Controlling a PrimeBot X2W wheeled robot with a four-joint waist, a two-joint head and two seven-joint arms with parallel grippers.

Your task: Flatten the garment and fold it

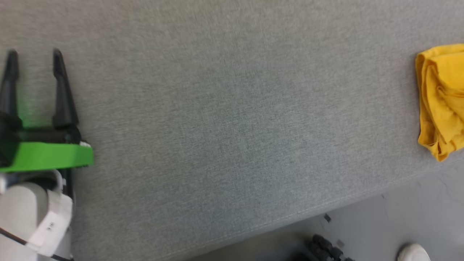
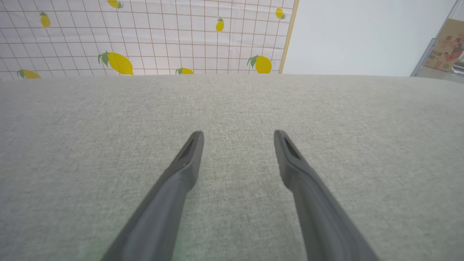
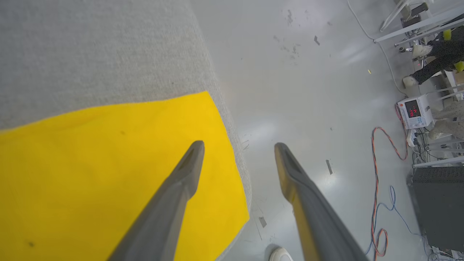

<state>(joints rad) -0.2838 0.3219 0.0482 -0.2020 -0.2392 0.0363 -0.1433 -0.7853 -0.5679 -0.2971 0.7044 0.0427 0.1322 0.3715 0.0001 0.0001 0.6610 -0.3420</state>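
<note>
In the head view the left hand (image 1: 35, 54) sits at about 9 o'clock, its two dark fingers pointing toward 12 and standing well apart with nothing between them. A bright green band (image 1: 47, 156) circles the wrist behind it. The left hand hangs over bare grey fabric of the counter (image 1: 232, 108). The left wrist view shows the left hand (image 2: 238, 134) spread wide over the counter (image 2: 232, 101). Beyond the far edge, at 11 o'clock, hangs a checked cloth printed with lemons (image 2: 145, 36).

The garment (image 1: 440, 98), mustard yellow, lies bunched in soft folds at 3 o'clock in the head view, cut by the picture's edge and well apart from the left hand. It rests on the counter near the front edge, with grey floor (image 1: 417, 203) below it at 5 o'clock, where a white shoe (image 1: 413, 252) shows.

In the right wrist view the right hand (image 3: 239, 144) is spread and grips nothing. Its 9 o'clock finger lies over a smooth stretch of the garment (image 3: 108, 163), and its 3 o'clock finger is over the floor (image 3: 308, 90) past the counter (image 3: 90, 47) edge. The 3 o'clock finger does not touch the cloth; whether the 9 o'clock finger touches it cannot be told. The garment reaches right to that edge. Orange and blue cables (image 3: 377, 163) trail at 4 o'clock.
</note>
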